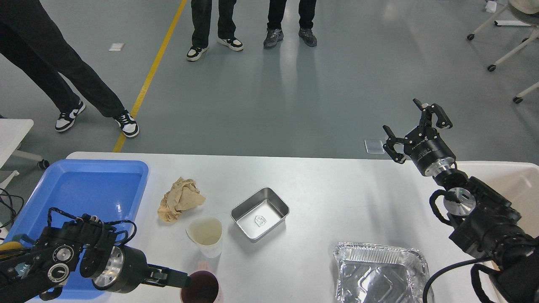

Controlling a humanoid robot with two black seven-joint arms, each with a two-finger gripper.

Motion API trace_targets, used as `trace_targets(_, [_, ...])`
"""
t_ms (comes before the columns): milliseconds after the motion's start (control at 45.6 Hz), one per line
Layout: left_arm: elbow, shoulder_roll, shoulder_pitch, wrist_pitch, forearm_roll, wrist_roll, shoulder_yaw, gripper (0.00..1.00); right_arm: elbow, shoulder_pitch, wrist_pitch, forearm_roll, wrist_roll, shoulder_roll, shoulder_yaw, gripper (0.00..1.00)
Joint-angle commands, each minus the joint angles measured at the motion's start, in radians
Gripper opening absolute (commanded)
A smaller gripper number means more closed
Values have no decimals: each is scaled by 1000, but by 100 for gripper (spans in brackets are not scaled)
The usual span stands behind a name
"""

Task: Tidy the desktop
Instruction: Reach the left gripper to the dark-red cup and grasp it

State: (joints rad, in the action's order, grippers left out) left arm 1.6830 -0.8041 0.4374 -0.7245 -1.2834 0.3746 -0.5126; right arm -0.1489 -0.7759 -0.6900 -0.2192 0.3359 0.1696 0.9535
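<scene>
Blue plastic forms the shallow tray at the left end of the white desktop, which fills the lower half of the view, and the left gripper lies low at the near edge with its fingers clamped on the rim of a dark red cup. Rightward sit a crumpled brown paper, a beige paper cup, a small steel tray and a foil pan. The right gripper hangs spread open and empty above the far right edge, beside a beige bin.
</scene>
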Motion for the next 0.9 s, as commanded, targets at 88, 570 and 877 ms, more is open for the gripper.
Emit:
trace_targets(88, [-20, 9, 1, -3, -33, 3, 12, 67, 0, 3, 0, 0, 0, 1, -2, 100])
trace_targets(570, [-48, 92, 1, -7, -106, 38, 39, 14, 0, 4, 0, 0, 0, 1, -4, 100])
trace_targets(877, [-55, 120, 21, -35, -103, 58, 34, 0, 0, 3, 0, 0, 0, 1, -4, 100])
